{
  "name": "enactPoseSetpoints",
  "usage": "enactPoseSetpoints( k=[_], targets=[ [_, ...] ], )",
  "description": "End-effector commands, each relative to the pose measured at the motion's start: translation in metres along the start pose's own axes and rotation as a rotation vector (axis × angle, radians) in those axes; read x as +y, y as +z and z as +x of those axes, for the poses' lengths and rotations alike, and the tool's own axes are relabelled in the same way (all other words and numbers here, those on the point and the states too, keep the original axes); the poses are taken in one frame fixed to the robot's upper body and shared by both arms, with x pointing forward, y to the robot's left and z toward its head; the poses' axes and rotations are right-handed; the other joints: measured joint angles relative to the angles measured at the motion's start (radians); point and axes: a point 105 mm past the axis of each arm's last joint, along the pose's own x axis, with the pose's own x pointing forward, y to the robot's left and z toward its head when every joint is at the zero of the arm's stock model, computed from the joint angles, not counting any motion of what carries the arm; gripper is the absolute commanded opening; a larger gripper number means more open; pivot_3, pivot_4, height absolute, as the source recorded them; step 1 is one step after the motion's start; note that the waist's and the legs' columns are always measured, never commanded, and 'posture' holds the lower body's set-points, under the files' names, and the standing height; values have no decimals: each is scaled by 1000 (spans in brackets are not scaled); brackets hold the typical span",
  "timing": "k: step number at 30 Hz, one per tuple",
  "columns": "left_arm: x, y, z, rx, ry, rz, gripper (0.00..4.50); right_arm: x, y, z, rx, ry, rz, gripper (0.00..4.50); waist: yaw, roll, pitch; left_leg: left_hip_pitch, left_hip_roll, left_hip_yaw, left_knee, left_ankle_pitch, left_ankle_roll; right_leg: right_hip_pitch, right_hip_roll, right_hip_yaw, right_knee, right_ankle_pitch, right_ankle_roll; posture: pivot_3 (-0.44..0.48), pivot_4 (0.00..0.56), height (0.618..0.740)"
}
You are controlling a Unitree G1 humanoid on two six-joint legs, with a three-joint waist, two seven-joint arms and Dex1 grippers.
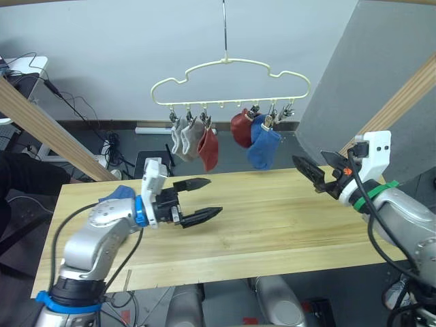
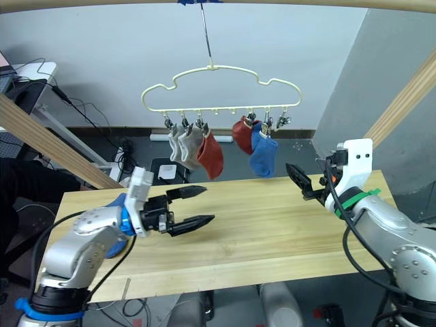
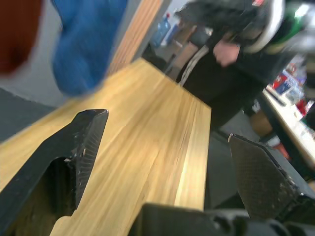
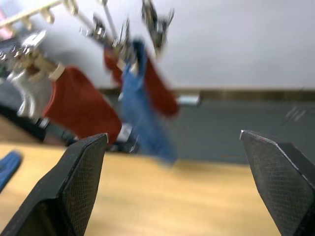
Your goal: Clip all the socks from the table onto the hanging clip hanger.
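The pale yellow clip hanger (image 1: 231, 75) hangs on a metal hook above the table's far edge. Clipped to it are two grey socks (image 1: 182, 139), a rust red sock (image 1: 208, 148), a second rust red sock (image 1: 240, 128) and a blue sock (image 1: 263, 147). Another blue sock (image 1: 118, 193) lies on the table (image 1: 272, 218) at the left, behind my left arm. My left gripper (image 1: 215, 195) hovers open and empty over the table's left-middle. My right gripper (image 1: 308, 158) is open and empty at the right, just below and right of the hanging blue sock (image 4: 142, 118).
Slanted wooden beams stand at the left (image 1: 41, 122) and at the right (image 1: 402, 102). Cables and a power strip (image 1: 102, 160) lie on the floor behind the table. A white desk (image 1: 27, 68) stands at the far left.
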Motion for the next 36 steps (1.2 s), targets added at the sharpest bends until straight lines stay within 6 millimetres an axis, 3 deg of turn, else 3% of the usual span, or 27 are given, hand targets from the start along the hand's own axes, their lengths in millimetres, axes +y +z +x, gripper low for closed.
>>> enactPoseSetpoints(
  k=[1, 5, 8, 11, 13, 18, 36],
  targets=[
    [-11, 31, -11, -51, -2, 0, 4459, 7, 13, 8, -155, -66, -67, 4500, 1, -1, 0, 0, 0, 0, 0, 0, 0, -1, 0, 0, 0, 0, 0, -142, 298, 740],
    [-17, 41, -14, -52, 4, -5, 4459, 13, 13, 13, -209, -86, -113, 4500, 12, 0, 0, 0, 0, 1, -2, 0, 0, -2, 0, 0, 0, 0, 0, -131, 298, 740],
    [-26, 50, -9, -75, 26, 50, 4500, 7, 13, 20, -250, -179, -184, 3605, 23, -1, 1, 0, 0, 1, -2, 0, 0, -2, 0, 0, 0, 0, 0, -102, 301, 740],
    [-26, 53, -3, -108, 68, 64, 4500, 2, 12, 24, -274, -220, -190, 3605, 31, -1, 1, 0, 0, 1, -2, 0, 0, -2, 0, 0, 0, 0, 0, -97, 301, 740],
    [-28, 52, 0, -121, 88, 64, 4500, 2, 12, 29, -283, -224, -205, 3307, 38, -1, 1, 0, 0, 1, -2, 0, 0, -1, 0, 0, 0, 0, 0, -97, 301, 740],
    [-35, 49, 2, -119, 90, 56, 4500, 4, 11, 37, -296, -227, -215, 1709, 43, -1, 1, 0, 0, 1, -1, 0, 0, -1, 0, 1, 1, 0, 0, -83, 304, 740],
    [-36, 49, 1, -114, 110, 64, 4500, 10, 24, 53, -377, -261, -199, 1709, 58, -1, 1, 0, 0, 0, 0, 0, 0, -1, 0, 0, 3, 0, 0, -59, 314, 740]
  ],
)
